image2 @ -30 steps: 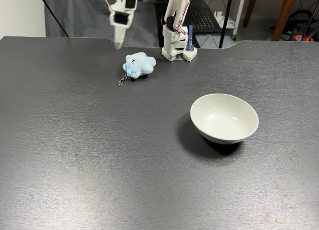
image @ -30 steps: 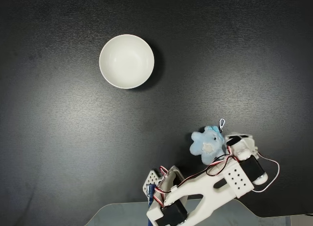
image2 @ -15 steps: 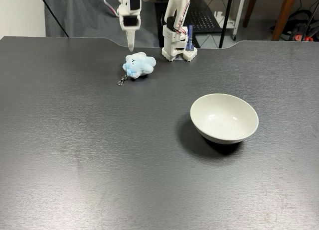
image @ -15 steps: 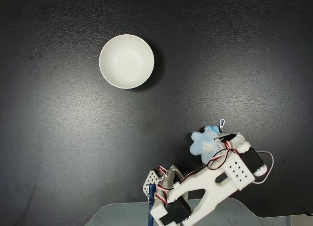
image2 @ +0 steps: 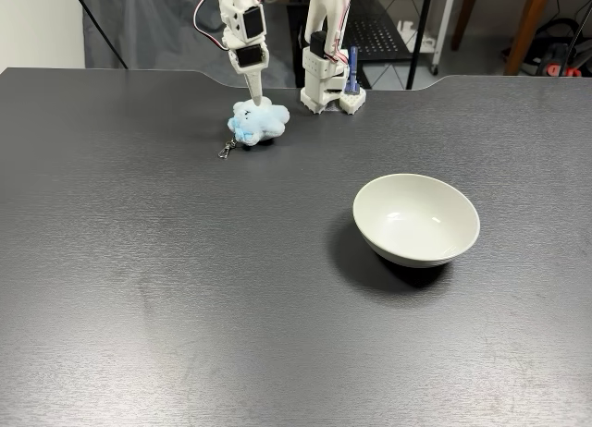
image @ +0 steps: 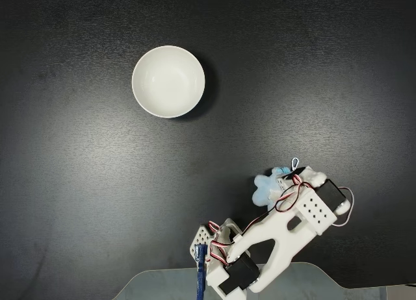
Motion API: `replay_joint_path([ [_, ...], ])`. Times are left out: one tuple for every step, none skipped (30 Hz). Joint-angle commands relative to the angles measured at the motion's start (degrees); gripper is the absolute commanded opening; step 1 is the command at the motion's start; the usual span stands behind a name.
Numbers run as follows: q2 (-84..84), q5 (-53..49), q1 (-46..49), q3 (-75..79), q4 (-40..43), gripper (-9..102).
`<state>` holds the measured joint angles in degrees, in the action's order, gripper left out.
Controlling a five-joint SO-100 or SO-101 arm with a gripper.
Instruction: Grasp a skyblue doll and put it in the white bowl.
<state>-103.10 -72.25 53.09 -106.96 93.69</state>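
Skyblue doll (image2: pixel 258 121) lies on the dark table (image2: pixel 185 288) near the arm base (image2: pixel 329 92), keyring clasp (image2: pixel 225 151) trailing toward the camera. Gripper (image2: pixel 253 102) points down, tip at the doll's top; cannot tell how far its fingers are spread. White bowl (image: pixel 168 81) stands well apart.

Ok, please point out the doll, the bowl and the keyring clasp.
doll (image2: pixel 260 121): a fixed view, on its fluffy body.
bowl (image2: pixel 416 222): a fixed view, on its inner wall.
clasp (image2: pixel 225 151): a fixed view, on the metal clip.
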Motion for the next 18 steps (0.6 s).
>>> replay_joint_path([
  [-0.4, -0.7, -4.7, 2.6, 6.0, 20],
  [-0.4, -0.5, -6.3, 2.6, 7.8, 23],
  [-0.4, -0.5, -7.6, 2.5, 8.6, 26],
  [-0.4, -0.2, -8.5, 2.5, 8.3, 29],
  [-0.4, 0.1, -9.1, 2.7, 8.0, 32],
  [-0.4, 0.1, -9.2, 2.7, 7.9, 35],
  [-0.4, 0.1, -9.1, 2.7, 7.9, 38],
  [-0.4, 0.2, -9.0, 2.7, 7.8, 41],
  [-0.4, 0.2, -8.8, 2.7, 7.8, 43],
  [-0.4, 0.2, -8.7, 2.9, 7.8, 44],
  [-0.4, 0.2, -8.6, 3.1, 7.8, 45],
  [-0.4, 0.2, -8.3, 3.3, 7.7, 45],
  [-0.4, 0.2, -7.7, 3.5, 7.7, 45],
  [-0.4, 0.0, -6.9, 3.6, 7.7, 45],
  [-0.4, -0.5, -6.2, 3.6, 7.7, 45],
  [-0.4, -0.6, -5.3, 3.6, 7.7, 45],
  [-0.4, -0.6, -4.2, 3.6, 7.7, 45],
  [-0.4, -0.6, -2.9, 3.6, 7.7, 45],
])
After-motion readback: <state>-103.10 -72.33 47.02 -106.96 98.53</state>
